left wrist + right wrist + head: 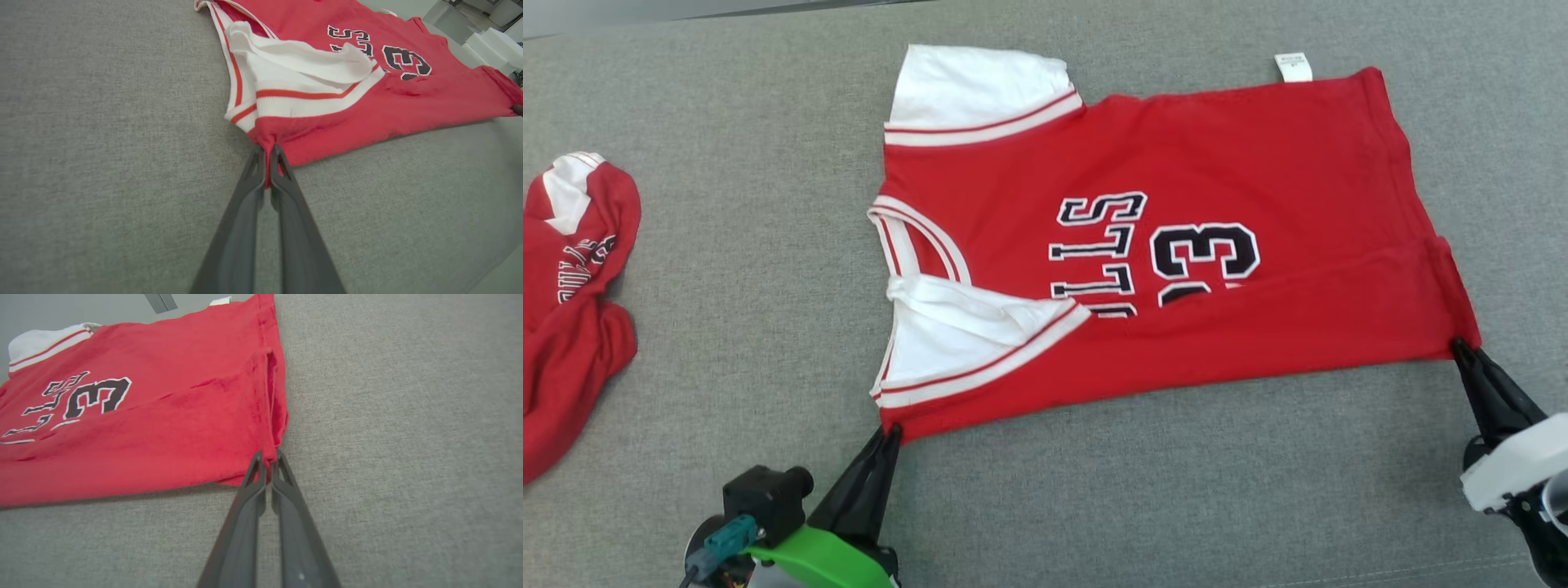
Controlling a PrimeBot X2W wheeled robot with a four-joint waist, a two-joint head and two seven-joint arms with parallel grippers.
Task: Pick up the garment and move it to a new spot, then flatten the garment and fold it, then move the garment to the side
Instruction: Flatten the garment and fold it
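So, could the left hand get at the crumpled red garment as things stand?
Probably not yet: the left hand is shut on a corner of the spread jersey. Bare grey surface lies between it and the crumpled garment, so letting go should free the way.

A grey woven worktop (727, 269) spreads across the head view. At nine o'clock lies a crumpled red jersey (572, 327), its white panel and dark lettering showing, cut off by the edge. In the left wrist view, pale blocks (496, 47) sit at two o'clock.
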